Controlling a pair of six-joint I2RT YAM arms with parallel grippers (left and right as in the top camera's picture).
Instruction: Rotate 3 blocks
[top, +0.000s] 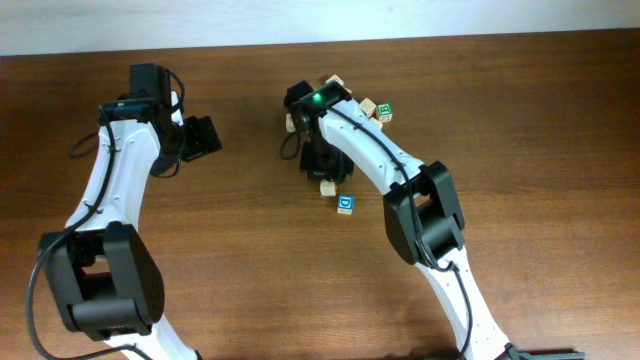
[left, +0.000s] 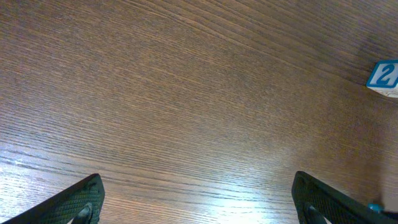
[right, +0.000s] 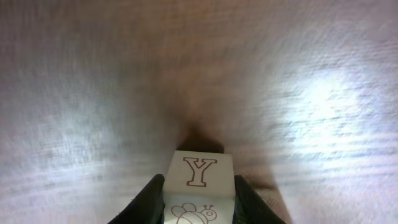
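Our right end effector (right: 199, 198) clamps a pale block (right: 200, 171) showing an outlined Y and a bee. Our left end effector (left: 196, 202) gapes wide, empty; ahead to its right, a blue-printed block (left: 382, 76) sits on the table (left: 186, 93).

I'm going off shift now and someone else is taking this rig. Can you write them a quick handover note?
Left end effector: open, over bare table, holding nothing.
Right end effector: closed on the Y block, mid-table.
Blue-faced block: free on the table, close to the right arm.
Done: cannot tell how many blocks are rotated.
Left: probably turn the held block, release it, then check the others.
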